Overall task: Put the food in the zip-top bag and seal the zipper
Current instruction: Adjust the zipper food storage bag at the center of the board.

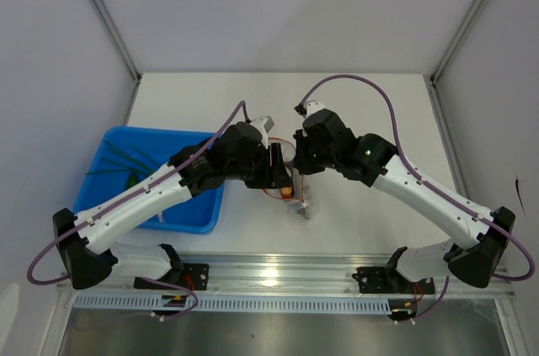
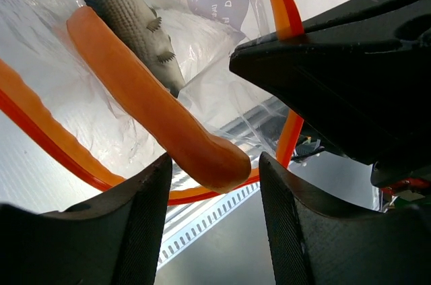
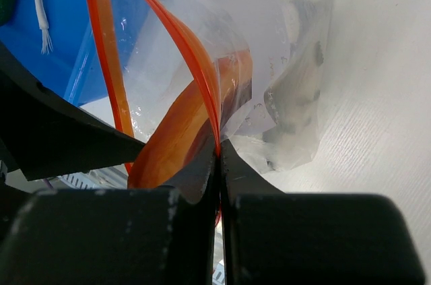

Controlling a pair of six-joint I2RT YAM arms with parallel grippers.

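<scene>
The clear zip-top bag (image 1: 296, 200) hangs between my two grippers above the table. My right gripper (image 3: 219, 153) is shut on its red-orange zipper (image 3: 195, 62) edge. My left gripper (image 2: 215, 184) is open, its fingers on either side of the mouth. The meat slab (image 2: 148, 96), showing its orange-tan rim, lies in the bag with its end just above the left fingertips, apart from both pads. It also shows in the right wrist view (image 3: 168, 137). The zipper (image 2: 40, 130) loops open around it. Green stalks (image 1: 126, 162) lie in the blue tray.
The blue tray (image 1: 152, 131) stands at the left, under my left arm. A grey fish-like toy (image 2: 128, 9) sits deeper in the bag. The metal rail (image 1: 278, 276) runs along the table's near edge. Both grippers (image 1: 286, 164) are nearly touching.
</scene>
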